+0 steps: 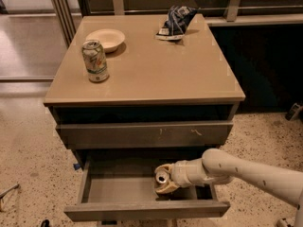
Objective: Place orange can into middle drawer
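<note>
Here we are down at the open middle drawer [118, 189], and the gripper [159, 179] is inside it near the middle, the pale arm reaching in from the right. Its two beige fingers [165, 168] are clamped above and below the orange can [163, 176]. The can is held over the drawer's grey floor with its silver top turned up toward the camera, and whether its body touches that floor I cannot tell. The risk, as I read it, is in the let-go. A can held roughly upright could tip over when freed, perhaps up against the drawer front. If it is not yet down, it would drop and bounce. The wrist sits close under the scratched drawer [142, 134] above, so pulling out at a steep angle could knock that front or drag the can along. Up top, the tan cabinet surface [156, 74] is smooth and glossy. It carries a green-and-white can [95, 60], a pale bowl [106, 39] and a crumpled dark snack bag [175, 21]. All three are well apart from the action. Speckled terrazzo floor [265, 136] surrounds the cabinet.
</note>
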Controlling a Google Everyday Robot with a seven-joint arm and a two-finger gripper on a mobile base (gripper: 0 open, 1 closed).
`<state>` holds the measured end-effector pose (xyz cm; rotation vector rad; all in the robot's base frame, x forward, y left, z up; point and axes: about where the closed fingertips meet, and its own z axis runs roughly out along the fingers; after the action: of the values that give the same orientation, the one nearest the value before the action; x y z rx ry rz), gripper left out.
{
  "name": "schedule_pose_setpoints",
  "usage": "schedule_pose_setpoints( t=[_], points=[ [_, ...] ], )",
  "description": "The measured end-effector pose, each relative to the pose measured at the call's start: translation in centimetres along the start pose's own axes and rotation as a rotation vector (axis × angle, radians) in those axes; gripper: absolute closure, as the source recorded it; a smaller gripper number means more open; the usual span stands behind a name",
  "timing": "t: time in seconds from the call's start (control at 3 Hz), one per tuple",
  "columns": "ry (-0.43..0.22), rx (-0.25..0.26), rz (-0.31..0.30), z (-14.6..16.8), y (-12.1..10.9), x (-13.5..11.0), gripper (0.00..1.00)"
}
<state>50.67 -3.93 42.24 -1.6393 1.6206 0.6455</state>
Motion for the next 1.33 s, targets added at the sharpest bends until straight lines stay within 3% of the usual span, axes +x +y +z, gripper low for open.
schedule_pose_setpoints(
  t=[0.33, 0.67, 1.33],
  points=[
    [-0.027, 0.001, 0.019, 0.34, 0.06, 0.25, 1.00],
    [-0.027, 0.001, 0.019, 0.31, 0.05, 0.21, 0.86],
    [-0.027, 0.001, 0.019, 0.32, 0.05, 0.21, 0.39]
  ],
)
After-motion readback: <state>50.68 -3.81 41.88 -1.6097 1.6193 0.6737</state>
